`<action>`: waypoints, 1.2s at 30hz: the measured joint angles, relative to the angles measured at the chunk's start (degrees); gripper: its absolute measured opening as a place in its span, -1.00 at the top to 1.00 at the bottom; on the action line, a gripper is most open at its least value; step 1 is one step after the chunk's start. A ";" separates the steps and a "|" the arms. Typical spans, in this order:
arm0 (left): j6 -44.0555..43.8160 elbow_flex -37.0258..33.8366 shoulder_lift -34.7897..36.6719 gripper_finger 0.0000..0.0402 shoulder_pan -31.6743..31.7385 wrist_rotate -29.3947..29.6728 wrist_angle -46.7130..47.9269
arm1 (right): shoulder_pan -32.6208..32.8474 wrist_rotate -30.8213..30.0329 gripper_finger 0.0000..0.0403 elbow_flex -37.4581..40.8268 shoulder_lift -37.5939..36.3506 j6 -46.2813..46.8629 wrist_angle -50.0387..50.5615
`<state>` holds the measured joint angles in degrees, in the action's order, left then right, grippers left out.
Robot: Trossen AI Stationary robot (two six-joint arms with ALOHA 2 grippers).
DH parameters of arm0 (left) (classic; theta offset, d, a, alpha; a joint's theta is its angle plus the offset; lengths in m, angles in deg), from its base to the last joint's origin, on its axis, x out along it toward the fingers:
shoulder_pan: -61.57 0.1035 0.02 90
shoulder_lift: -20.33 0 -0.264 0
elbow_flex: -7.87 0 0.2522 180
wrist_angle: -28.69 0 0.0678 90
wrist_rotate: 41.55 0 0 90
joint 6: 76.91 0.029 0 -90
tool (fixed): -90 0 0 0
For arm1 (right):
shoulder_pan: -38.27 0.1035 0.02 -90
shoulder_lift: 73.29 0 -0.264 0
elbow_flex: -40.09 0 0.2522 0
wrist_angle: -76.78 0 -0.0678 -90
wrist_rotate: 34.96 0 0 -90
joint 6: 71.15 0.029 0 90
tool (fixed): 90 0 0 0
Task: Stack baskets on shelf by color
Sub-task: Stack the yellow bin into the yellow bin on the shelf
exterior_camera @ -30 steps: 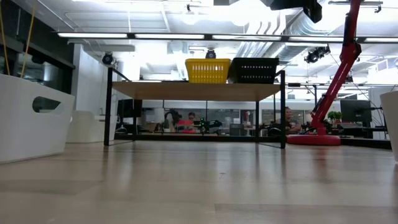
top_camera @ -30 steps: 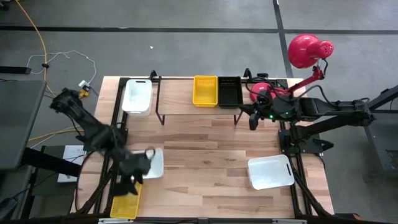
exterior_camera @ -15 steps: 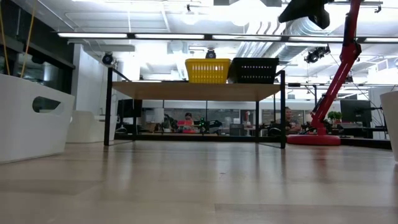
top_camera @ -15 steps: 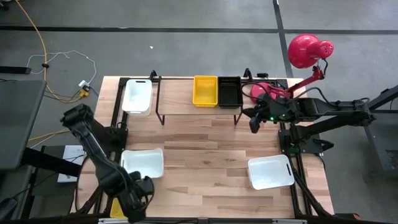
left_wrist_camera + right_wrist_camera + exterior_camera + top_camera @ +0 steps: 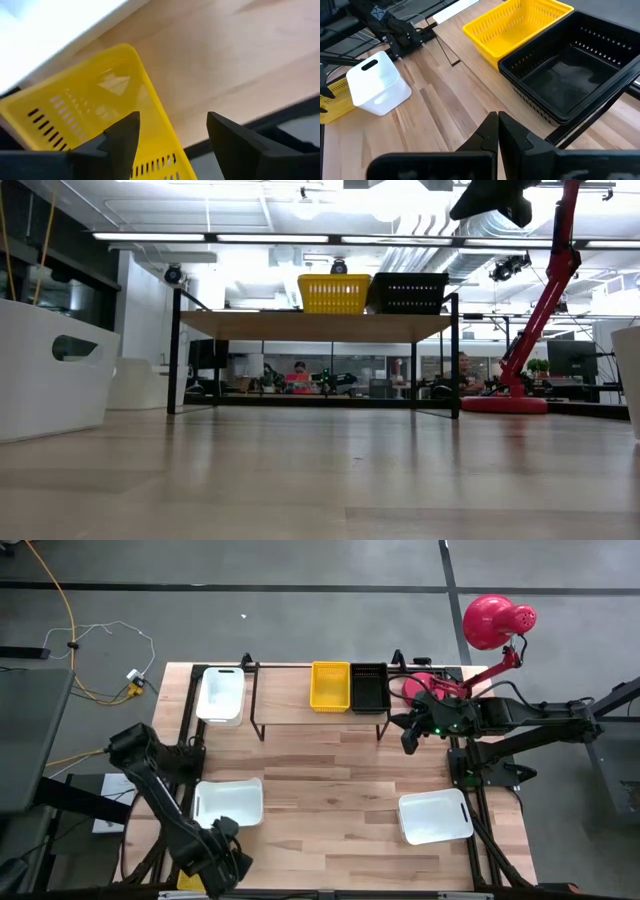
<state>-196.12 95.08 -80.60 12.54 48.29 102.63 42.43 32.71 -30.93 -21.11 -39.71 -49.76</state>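
The shelf [image 5: 318, 710] stands at the table's far edge with a yellow basket [image 5: 330, 686] and a black basket [image 5: 369, 686] side by side on its plank. Another yellow basket [image 5: 95, 120] lies at the table's near left corner. My left gripper [image 5: 172, 137] is open above it, one finger over the basket's inside and one outside its long wall; in the high view the gripper [image 5: 228, 865] hides most of that basket [image 5: 190, 882]. My right gripper [image 5: 497, 127] is shut and hangs in the air beside the shelf's right end [image 5: 407, 735].
Three white baskets stand on the table: far left beside the shelf [image 5: 222, 695], near left [image 5: 228, 802] and near right [image 5: 435, 817]. A red lamp [image 5: 495, 625] stands on the table at the far right corner. Bare wood lies in the middle [image 5: 330, 780].
My left gripper has come down and now hangs over the yellow basket at the near left corner. My right gripper has barely moved. No basket has moved.
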 joint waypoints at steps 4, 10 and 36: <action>-3.29 0.00 -2.75 -0.01 0.04 -0.94 -0.05 | 0.00 -0.02 1.00 0.00 0.00 -0.44 0.12; -5.76 0.00 -5.31 0.21 1.04 -7.41 -0.47 | 0.00 -0.66 1.00 0.00 0.00 -0.44 0.48; 35.52 17.43 14.92 0.99 12.58 6.25 -0.64 | 0.02 -1.59 1.00 0.00 -0.02 -0.46 1.48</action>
<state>-160.59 112.51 -65.68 25.11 54.54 101.99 42.45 31.12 -30.93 -21.13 -40.17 -48.28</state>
